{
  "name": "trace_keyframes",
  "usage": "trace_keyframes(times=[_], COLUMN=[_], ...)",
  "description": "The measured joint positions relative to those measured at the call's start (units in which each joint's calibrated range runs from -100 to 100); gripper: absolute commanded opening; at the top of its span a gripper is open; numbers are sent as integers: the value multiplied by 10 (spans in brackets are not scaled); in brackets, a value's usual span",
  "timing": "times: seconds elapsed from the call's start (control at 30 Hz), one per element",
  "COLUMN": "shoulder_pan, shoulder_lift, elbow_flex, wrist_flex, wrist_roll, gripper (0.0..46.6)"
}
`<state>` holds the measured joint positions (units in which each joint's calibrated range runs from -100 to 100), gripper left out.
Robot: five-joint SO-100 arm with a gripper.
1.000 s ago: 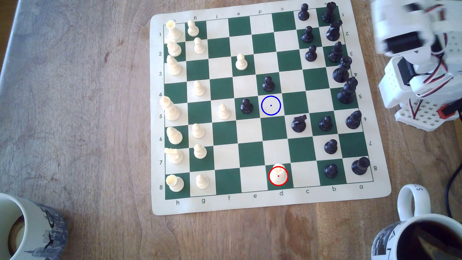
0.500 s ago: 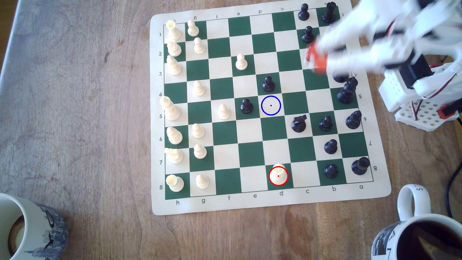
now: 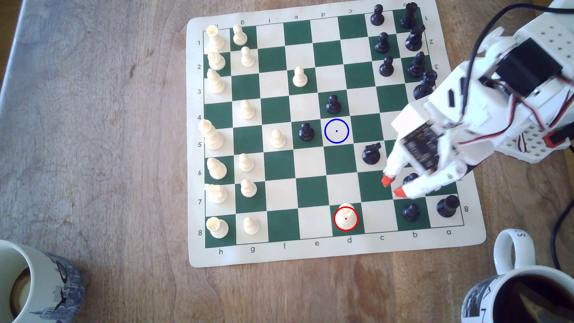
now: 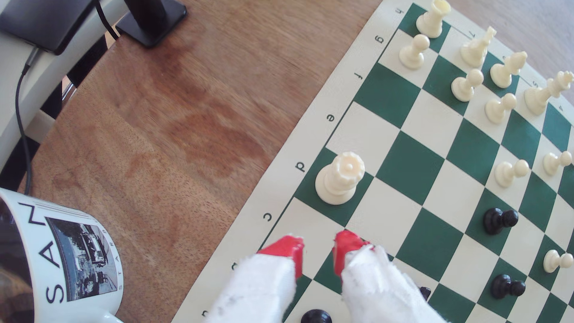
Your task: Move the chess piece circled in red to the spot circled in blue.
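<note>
End effector: white two-fingered end effector [image 4: 318, 253] with red tips, spread apart and holding nothing, above the board's c and b files near the lettered edge.
Chess piece: cream-white plastic chess piece with flared crown top [image 4: 340, 178], upright, long axis vertical, on the red-ringed green square in the edge row; squares all round it bare; apart from the red tips.
Board edge: green-and-cream roll-up chess board [image 3: 323, 256]; brown wooden surface [image 3: 124, 155] lies open past its border.
Spot: blue-ringed cream square [image 3: 336, 131] mid-board, unoccupied; black pawns on two neighbouring squares.
</note>
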<state>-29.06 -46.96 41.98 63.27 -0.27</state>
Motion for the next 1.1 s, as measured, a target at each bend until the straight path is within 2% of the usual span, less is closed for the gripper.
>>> trace_keyframes(times=[0.13, 0.27, 0.53, 0.9, 1.1], shoulder_pan=[4, 29, 38, 36, 35], shoulder_lift=[18, 45, 118, 207, 267], elbow_flex=[-28, -50, -51, -27, -22], wrist_flex=[16, 33, 18, -53, -83], wrist_roll=[-18, -34, -57, -59, -48], gripper=[151, 153, 157, 163, 170])
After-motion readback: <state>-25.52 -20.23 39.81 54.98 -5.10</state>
